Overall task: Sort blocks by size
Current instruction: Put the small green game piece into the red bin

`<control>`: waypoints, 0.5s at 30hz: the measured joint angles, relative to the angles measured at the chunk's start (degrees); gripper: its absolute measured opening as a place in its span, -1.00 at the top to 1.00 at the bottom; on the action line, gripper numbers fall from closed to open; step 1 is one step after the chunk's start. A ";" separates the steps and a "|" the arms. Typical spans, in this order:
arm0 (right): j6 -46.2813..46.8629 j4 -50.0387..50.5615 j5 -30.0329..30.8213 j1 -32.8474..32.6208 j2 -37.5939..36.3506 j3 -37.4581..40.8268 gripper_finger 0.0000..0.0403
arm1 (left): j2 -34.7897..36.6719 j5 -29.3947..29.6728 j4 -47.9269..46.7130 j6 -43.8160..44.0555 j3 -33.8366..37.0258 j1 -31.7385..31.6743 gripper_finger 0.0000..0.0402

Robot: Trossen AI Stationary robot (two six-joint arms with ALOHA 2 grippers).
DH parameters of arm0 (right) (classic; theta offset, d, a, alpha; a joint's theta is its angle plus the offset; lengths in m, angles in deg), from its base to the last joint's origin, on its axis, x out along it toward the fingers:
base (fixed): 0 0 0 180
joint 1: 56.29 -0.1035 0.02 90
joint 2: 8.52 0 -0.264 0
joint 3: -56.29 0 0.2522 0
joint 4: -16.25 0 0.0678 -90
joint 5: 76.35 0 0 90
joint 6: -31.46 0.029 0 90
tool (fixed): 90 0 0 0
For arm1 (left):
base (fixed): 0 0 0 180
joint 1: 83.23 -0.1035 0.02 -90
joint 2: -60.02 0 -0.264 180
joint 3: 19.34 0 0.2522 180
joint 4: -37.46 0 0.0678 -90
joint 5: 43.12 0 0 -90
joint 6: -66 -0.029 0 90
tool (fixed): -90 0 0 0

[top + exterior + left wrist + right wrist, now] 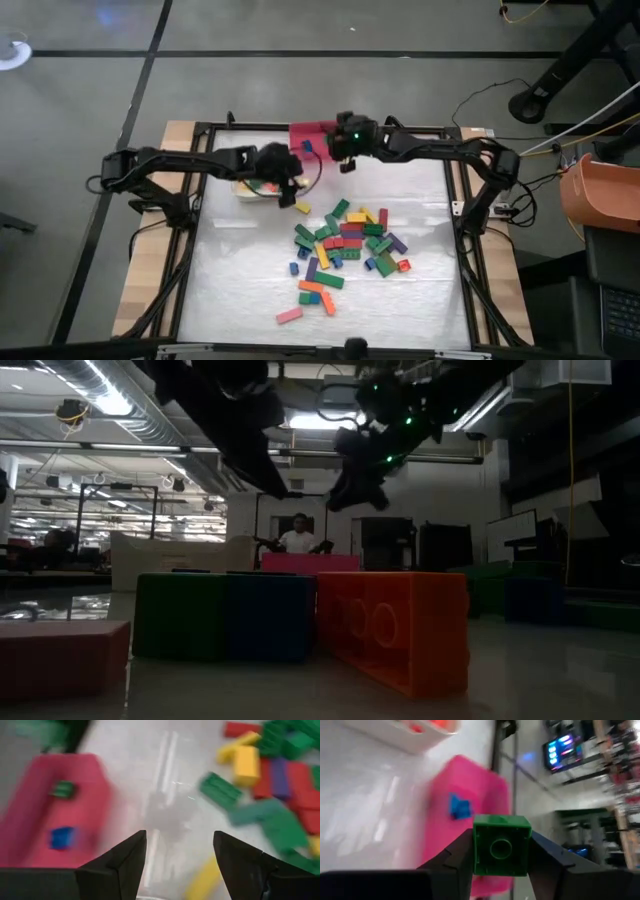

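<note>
One small green square studded block (500,846) sits clamped in your right pincer (500,857); the pink rectangular plastic bin (465,815) lies directly below it.

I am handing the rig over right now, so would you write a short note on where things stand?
Right gripper: shut on a small green block, held over the red bin at the table's far edge.
Left gripper: open, empty, near the white bin, beside the red bin.
Done: a small blue block and a small green one lie in the red bin; the white bin holds a few pieces, their sizes unclear.
Left: drop the held block, then sort the large mixed pile in the table's middle, plus strays such as the pink block at the near edge.
</note>
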 joint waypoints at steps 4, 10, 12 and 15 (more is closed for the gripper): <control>-0.10 -6.79 -4.16 3.30 3.35 0.02 0.20 | -0.07 -1.18 -2.84 2.49 0.00 5.25 -0.08; -0.11 -14.12 -4.54 5.99 8.28 0.02 0.09 | -0.22 -1.37 -3.29 4.35 0.00 12.36 -0.08; -0.11 -14.53 -4.74 6.36 9.27 0.02 0.06 | -0.24 -1.42 -3.42 5.36 0.00 14.13 -0.08; 0.26 -14.13 -4.73 6.38 9.96 0.04 0.00 | -0.24 -1.41 -3.34 7.17 0.00 16.50 -0.08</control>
